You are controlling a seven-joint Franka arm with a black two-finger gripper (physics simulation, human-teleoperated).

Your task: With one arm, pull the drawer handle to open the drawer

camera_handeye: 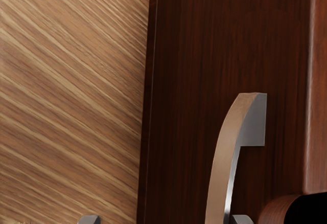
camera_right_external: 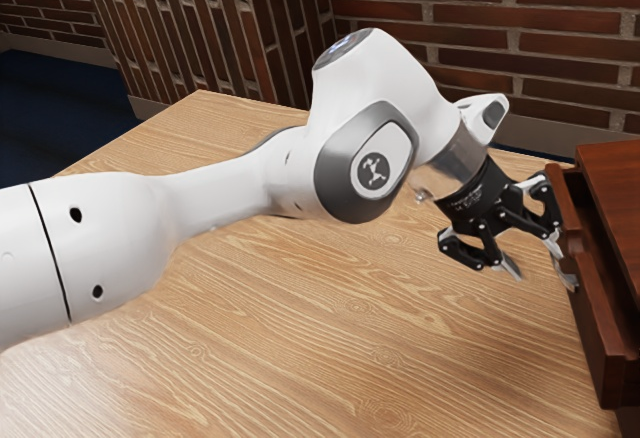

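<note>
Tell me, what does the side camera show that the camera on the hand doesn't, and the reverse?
The exterior view gives the white arm, its black gripper open near the drawer front, and the brick wall behind. The wrist view gives the curved metal handle close up, standing out from the dark wood. Both share the light wooden table and the dark drawer front.

The drawer (camera_right_external: 605, 288) stands on the surface (camera_right_external: 300, 348). Its handle (camera_handeye: 235, 152) sits on the drawer front. The end effector (camera_right_external: 540, 268) lies just beside that front.
</note>
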